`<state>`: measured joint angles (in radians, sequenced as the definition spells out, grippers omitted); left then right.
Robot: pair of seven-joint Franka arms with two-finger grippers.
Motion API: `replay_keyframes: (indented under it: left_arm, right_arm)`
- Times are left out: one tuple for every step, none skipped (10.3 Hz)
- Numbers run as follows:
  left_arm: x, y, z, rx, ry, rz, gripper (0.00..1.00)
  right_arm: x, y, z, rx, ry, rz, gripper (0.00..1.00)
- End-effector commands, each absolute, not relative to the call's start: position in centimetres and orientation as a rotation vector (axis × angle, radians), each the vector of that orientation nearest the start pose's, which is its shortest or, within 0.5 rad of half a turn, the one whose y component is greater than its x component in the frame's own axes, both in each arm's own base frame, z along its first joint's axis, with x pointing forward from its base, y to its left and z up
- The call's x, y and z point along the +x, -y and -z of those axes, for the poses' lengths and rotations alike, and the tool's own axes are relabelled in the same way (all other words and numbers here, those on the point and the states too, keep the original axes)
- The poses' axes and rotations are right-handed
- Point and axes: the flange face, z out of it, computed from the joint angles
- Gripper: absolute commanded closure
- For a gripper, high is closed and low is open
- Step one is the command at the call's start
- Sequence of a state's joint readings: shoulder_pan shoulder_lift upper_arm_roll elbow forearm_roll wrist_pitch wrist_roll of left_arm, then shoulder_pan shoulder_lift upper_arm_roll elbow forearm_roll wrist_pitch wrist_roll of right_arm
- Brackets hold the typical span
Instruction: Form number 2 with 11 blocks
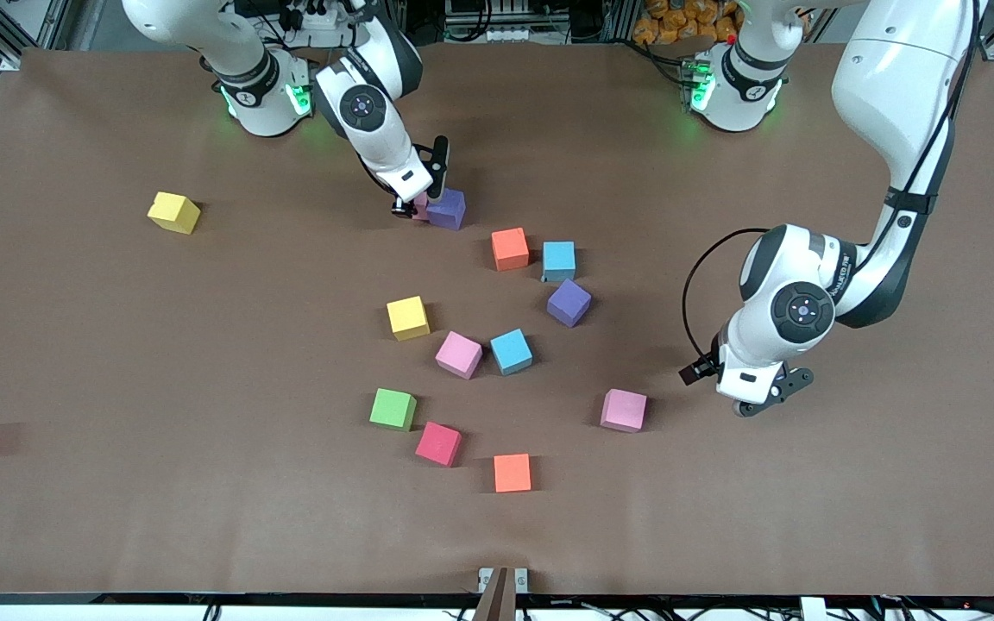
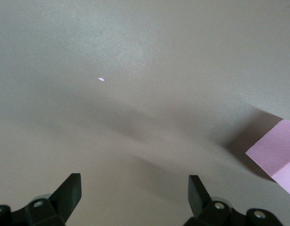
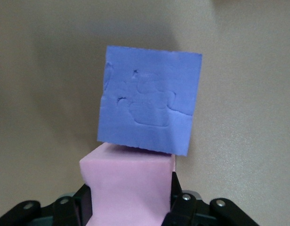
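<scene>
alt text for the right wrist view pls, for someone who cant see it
The right gripper is shut on a pink block, seen from just above its fingers. A purple block sits right against the pink one, touching it, on the plain brown table.

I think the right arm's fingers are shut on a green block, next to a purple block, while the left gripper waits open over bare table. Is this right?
Not quite. The right gripper is shut on a pink block, not a green one, as the right wrist view shows. It sits beside the purple block, and the left gripper waits open over bare table.
</scene>
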<state>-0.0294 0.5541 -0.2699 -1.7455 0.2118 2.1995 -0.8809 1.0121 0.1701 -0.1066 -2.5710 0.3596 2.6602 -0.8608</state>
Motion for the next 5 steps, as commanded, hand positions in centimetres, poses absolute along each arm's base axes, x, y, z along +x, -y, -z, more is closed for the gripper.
replay_keyframes:
  left_arm:
    - [63.0,18.1,-26.2,-2.955,0.807,-0.044,0.00]
    - [62.2,19.6,-26.2,-2.948,0.814,-0.045,0.00]
    - [61.5,20.3,-26.3,-2.940,0.820,-0.046,0.00]
    - [60.5,21.0,-26.6,-2.935,0.810,-0.045,0.00]
    - [59.5,21.2,-27.2,-2.929,0.800,-0.042,0.00]
  right_arm:
    - [28.3,-33.5,-18.0,-2.263,1.997,-0.088,1.00]
    - [28.5,-33.8,-18.0,-2.264,1.999,-0.079,1.00]
    - [28.6,-33.9,-17.6,-2.271,1.999,-0.069,1.00]
    - [28.6,-34.1,-17.5,-2.273,2.003,-0.058,1.00]
    - [28.6,-34.7,-17.5,-2.270,2.007,-0.050,1.00]
